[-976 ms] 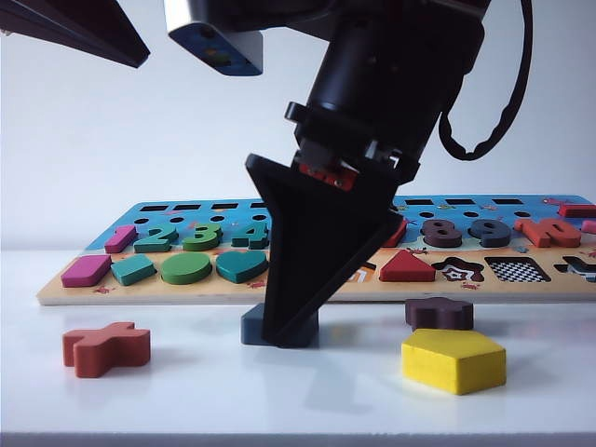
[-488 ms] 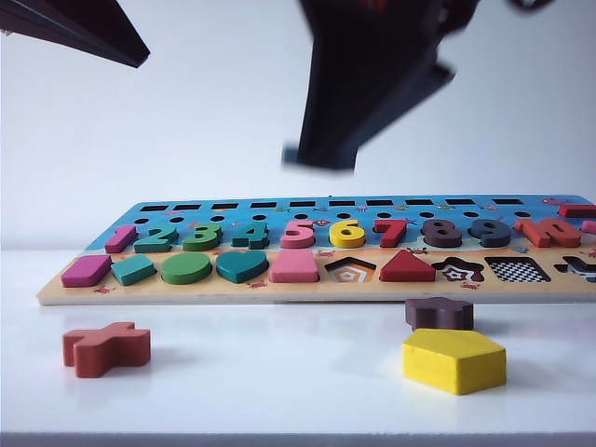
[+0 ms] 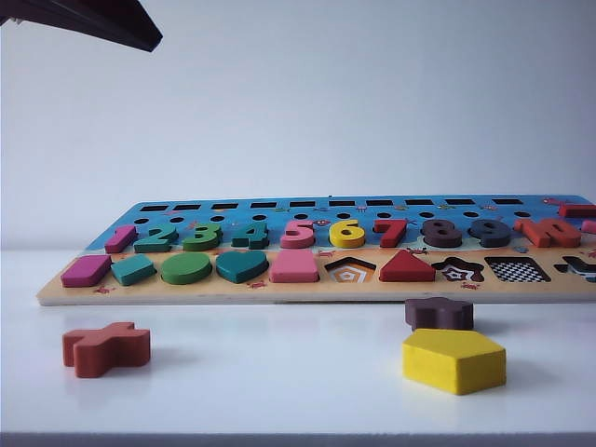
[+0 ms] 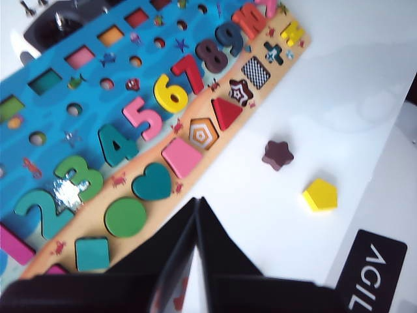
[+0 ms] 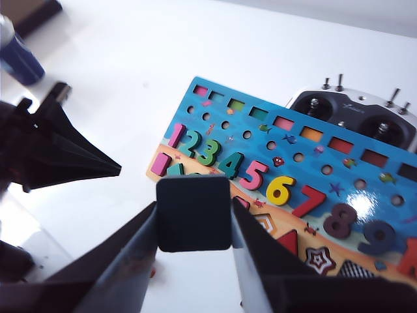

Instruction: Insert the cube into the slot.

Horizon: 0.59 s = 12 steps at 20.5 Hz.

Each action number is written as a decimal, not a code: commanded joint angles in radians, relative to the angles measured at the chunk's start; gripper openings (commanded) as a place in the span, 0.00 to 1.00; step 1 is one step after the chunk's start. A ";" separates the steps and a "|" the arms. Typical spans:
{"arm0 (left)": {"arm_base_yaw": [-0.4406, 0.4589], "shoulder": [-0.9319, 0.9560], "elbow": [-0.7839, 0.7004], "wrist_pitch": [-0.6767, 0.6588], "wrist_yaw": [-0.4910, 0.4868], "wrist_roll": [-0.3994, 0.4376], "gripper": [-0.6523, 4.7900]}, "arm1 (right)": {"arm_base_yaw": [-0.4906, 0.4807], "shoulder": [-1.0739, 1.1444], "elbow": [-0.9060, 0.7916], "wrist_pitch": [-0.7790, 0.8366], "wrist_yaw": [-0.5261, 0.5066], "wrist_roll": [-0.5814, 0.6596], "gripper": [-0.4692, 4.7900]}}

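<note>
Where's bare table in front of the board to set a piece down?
Widest bare patch: white table between the red-brown cross piece and the yellow pentagon block. Crowded near the pentagon, where the dark brown star piece sits just behind it. The wooden puzzle board borders the far side.

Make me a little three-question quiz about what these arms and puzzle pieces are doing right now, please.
1. True or false: the right gripper holds the cube.
2. The slot is: A filled, B vacant.
3. Which loose piece lies nearest the yellow pentagon?

Key: 1 true, the cube sits between its fingers, high above the board. 2 B, its checkerboard base shows. 3 the brown star. The left gripper is shut and holds nothing.
</note>
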 commanded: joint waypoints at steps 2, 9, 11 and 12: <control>-0.001 -0.005 0.004 0.058 0.005 0.004 0.14 | 0.000 -0.056 0.018 -0.176 0.106 0.111 0.08; -0.002 -0.005 0.004 0.066 0.005 0.004 0.14 | 0.000 0.008 0.009 -0.352 0.244 0.235 0.08; -0.002 -0.005 0.004 0.068 0.005 0.004 0.14 | 0.000 0.047 0.001 -0.352 0.246 0.243 0.08; -0.003 -0.005 0.004 0.073 0.005 0.005 0.14 | 0.000 0.070 -0.016 -0.350 0.245 0.250 0.08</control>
